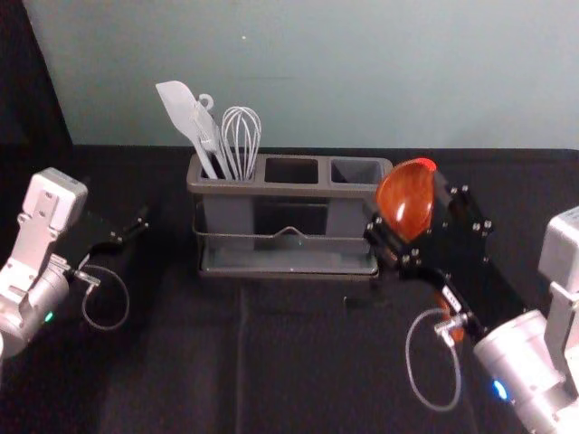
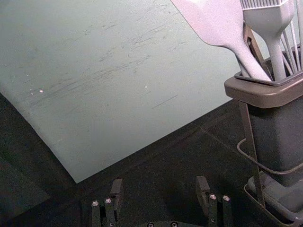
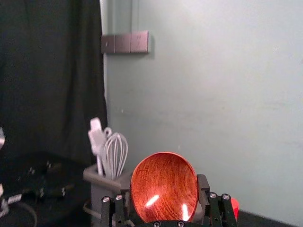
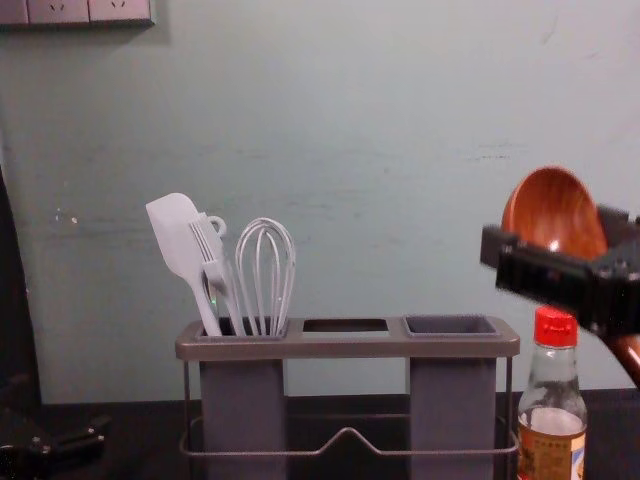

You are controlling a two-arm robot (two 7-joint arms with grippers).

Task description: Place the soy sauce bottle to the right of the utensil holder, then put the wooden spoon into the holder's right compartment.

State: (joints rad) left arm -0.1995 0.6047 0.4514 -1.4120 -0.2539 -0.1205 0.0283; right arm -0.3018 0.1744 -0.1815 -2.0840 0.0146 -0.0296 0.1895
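I count: grippers, two, left gripper (image 1: 134, 231) and right gripper (image 1: 407, 206), both mine; utensil holder (image 4: 340, 347), one; openings (image 4: 450, 326) in its top, three; pale utensils standing in it, three: one spatula (image 4: 180, 240), one brush (image 4: 215, 272), one whisk (image 4: 265, 222); wooden spoon (image 4: 553, 210), one; soy sauce bottle (image 4: 552, 425), one; red cap (image 4: 555, 327), one; wall plates (image 3: 123, 42), three; looped cables (image 1: 409, 353), two

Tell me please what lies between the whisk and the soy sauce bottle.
Between the whisk and the soy sauce bottle, the chest view shows the middle opening and the right compartment of the utensil holder, neither holding a utensil.
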